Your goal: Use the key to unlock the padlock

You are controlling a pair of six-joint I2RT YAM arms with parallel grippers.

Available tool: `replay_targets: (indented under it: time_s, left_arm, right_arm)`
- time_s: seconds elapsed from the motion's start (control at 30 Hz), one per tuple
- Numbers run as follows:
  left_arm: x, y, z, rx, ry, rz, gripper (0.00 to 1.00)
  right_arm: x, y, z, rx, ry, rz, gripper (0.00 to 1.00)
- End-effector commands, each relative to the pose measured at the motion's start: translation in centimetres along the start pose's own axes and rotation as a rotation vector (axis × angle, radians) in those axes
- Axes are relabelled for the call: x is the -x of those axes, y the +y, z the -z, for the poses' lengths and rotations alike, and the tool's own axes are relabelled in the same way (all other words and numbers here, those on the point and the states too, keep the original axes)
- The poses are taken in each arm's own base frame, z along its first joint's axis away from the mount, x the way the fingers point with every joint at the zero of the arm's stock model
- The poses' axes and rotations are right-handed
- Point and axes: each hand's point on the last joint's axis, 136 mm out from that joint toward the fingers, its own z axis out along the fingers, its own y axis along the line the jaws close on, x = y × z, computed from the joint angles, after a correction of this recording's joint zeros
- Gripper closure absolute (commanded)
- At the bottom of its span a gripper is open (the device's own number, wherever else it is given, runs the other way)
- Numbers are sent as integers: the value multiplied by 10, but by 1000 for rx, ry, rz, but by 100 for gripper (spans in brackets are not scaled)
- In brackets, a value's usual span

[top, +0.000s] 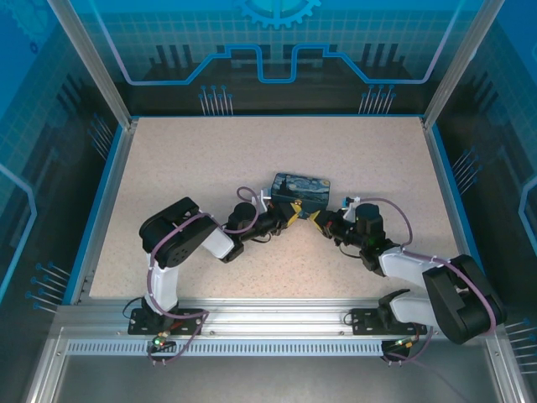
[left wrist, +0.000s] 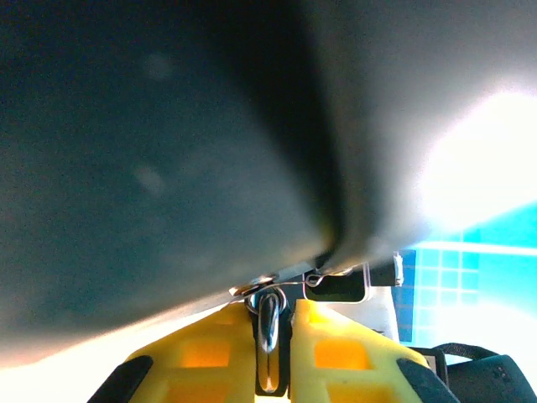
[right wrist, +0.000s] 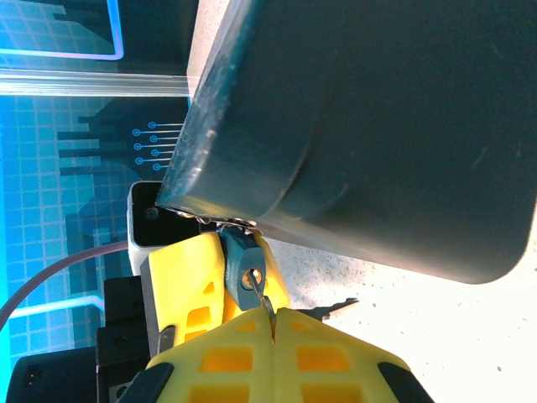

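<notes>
Left arm reaches rightward over the table (top: 210, 159), elbow raised. Left gripper (top: 291, 215) sits low at the painted box (top: 300, 190), fingers closed on the small bluish padlock (right wrist: 247, 274) under the box's edge. Right arm mirrors it. Right gripper (top: 316, 217) has its fingers pressed together on the key at the padlock's keyhole. The right wrist view adds a key-shaped piece (right wrist: 336, 307) hanging by the right fingers.

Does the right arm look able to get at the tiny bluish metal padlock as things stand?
Probably yes: the right tool sits right against the tiny bluish metal padlock, under the edge of the dark rectangular box, with nothing between them.
</notes>
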Motion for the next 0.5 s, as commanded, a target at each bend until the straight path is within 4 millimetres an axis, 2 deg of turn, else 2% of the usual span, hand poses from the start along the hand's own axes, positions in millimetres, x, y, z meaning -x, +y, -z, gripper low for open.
replay_targets:
  time_s: [0.0, 0.47]
  left_arm:
    - [5, -48, -1, -142, 2, -36, 100]
    - [4, -48, -1, -143, 6, -37, 100]
  right_arm:
    - [-3, -6, -1, -21, -2, 15, 100]
    - [5, 13, -9, 15, -6, 18, 100]
